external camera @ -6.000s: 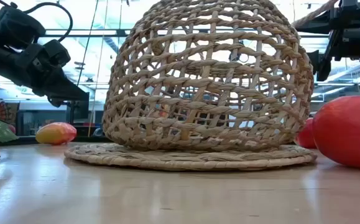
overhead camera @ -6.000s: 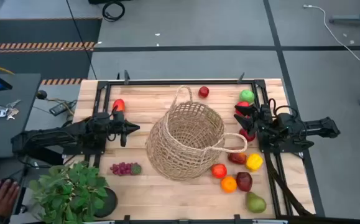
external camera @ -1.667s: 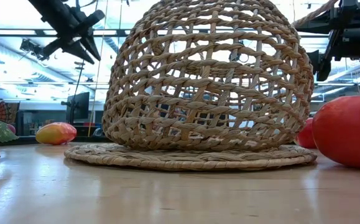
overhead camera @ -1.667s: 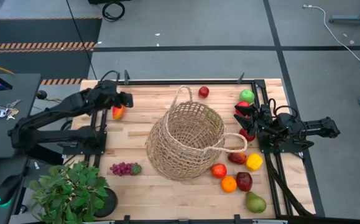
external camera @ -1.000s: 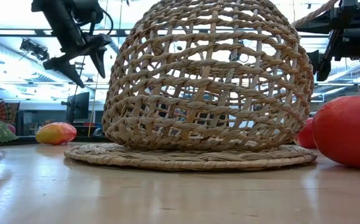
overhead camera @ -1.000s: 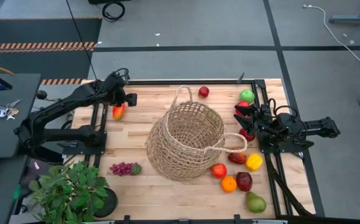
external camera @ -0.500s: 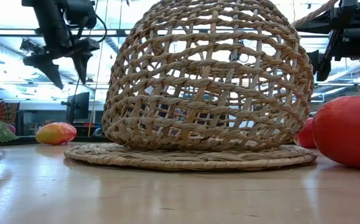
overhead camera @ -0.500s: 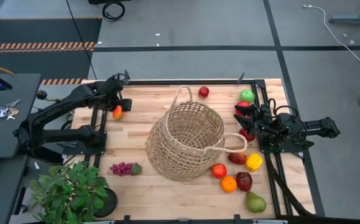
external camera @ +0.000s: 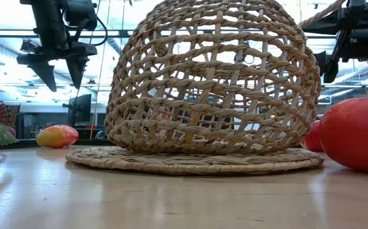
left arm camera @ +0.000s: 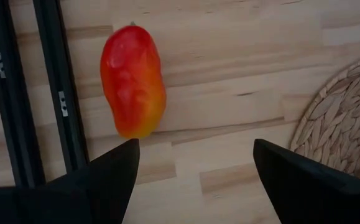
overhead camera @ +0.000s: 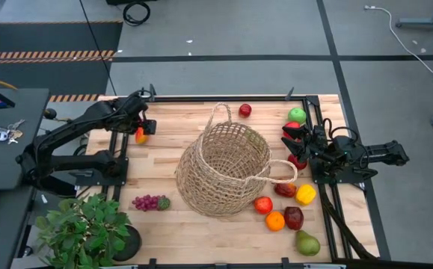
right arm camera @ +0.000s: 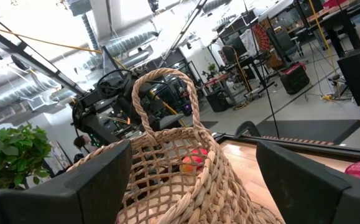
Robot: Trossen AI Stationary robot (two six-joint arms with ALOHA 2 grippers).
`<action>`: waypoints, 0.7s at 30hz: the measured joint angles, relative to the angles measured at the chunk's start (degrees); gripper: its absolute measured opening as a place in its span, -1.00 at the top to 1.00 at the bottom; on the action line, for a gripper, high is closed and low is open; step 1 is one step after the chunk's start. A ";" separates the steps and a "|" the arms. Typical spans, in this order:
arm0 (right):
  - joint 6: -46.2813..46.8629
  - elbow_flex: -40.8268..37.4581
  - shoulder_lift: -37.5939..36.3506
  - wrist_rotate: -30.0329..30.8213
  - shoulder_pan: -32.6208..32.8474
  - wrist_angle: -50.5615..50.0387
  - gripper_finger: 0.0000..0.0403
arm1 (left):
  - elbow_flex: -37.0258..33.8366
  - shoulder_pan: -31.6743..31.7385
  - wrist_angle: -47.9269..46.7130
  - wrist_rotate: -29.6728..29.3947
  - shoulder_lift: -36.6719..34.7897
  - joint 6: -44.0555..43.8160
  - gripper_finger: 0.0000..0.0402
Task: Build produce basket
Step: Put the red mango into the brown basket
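Observation:
The basket [overhead camera: 227, 168] is a large tan open-weave one and stands on its flat base [external camera: 193, 159] mid-table. A red-orange oblong fruit [left arm camera: 133, 81] lies on the wood at the far left. My left gripper [external camera: 60, 79] hangs open above this fruit [external camera: 57, 136], clear of it and pointing steeply down. In the high view the left gripper [overhead camera: 144, 128] half hides the fruit. My right gripper [right arm camera: 192, 180] waits open at the table's right edge [overhead camera: 291, 140], facing the basket. Other produce lies loose around the basket.
Purple grapes [overhead camera: 150, 202] lie near left, beside a potted plant [overhead camera: 89, 232]. A red apple [overhead camera: 244, 110] and a green apple [overhead camera: 297, 115] are at the far side. Yellow pepper [overhead camera: 305, 194], orange [overhead camera: 275, 220] and pear [overhead camera: 307, 243] cluster near right. Black rails [left arm camera: 55, 93] run beside the fruit.
My left gripper has shifted a little toward the table's left edge and tipped from a slant to pointing steeply down over the red-orange fruit. It has opened. Nothing else on the table has moved.

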 joint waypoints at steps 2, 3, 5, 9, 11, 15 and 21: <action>-0.02 0.02 0.00 0.02 0.02 0.02 -0.73 | 0.00 0.00 -0.01 0.01 0.00 0.04 -0.59; -0.02 0.01 0.00 0.02 0.01 0.01 -0.73 | 0.00 0.00 -0.03 0.01 0.00 0.04 -0.59; 0.00 0.00 0.00 0.02 0.01 0.02 -0.73 | 0.00 0.02 -0.25 0.00 0.00 0.07 -0.59; -0.02 0.02 0.00 0.00 0.00 0.02 -0.73 | 0.00 0.02 -1.72 0.04 0.00 0.15 -0.59; -0.01 0.01 0.00 0.01 0.01 0.01 -0.73 | 0.00 0.00 -1.81 0.36 0.00 0.15 -0.59; -0.01 0.01 0.00 0.02 0.01 0.01 -0.73 | 0.00 -0.05 -2.12 0.87 0.00 0.15 -0.59; -0.02 0.01 0.00 0.01 0.00 0.01 -0.73 | -0.01 -0.15 -3.62 1.06 0.00 0.16 -0.57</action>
